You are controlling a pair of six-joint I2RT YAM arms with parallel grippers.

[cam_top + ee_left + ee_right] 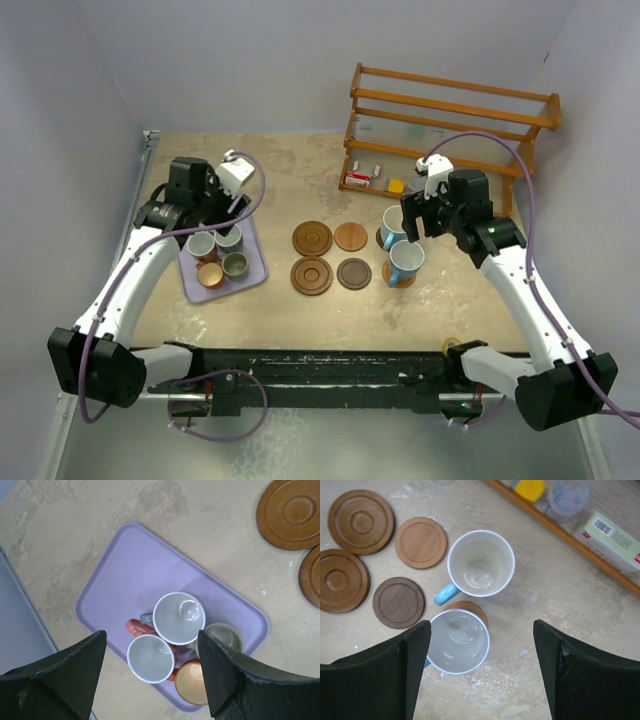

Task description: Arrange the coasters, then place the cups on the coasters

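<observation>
Four wooden coasters (pixel 312 238) (pixel 351 237) (pixel 311 275) (pixel 354 273) lie in a two-by-two block mid-table. To their right stand two light-blue cups (pixel 396 228) (pixel 406 262). The nearer cup (pixel 458 641) sits on a coaster whose brown edge (pixel 472 607) shows. My right gripper (pixel 481 625) hovers open above the farther cup, holding nothing. On the lavender tray (pixel 125 565) huddle a pale cup (pixel 179 618), a pink cup (pixel 150 658), a grey-green cup (pixel 222 635) and a copper-orange cup (pixel 192 682). My left gripper (pixel 151 635) hangs open over them.
A wooden rack (pixel 450 120) stands at the back right, with a yellow item (pixel 530 487) and a small box (pixel 610 530) on its lowest shelf. Walls close in the table on the left, back and right.
</observation>
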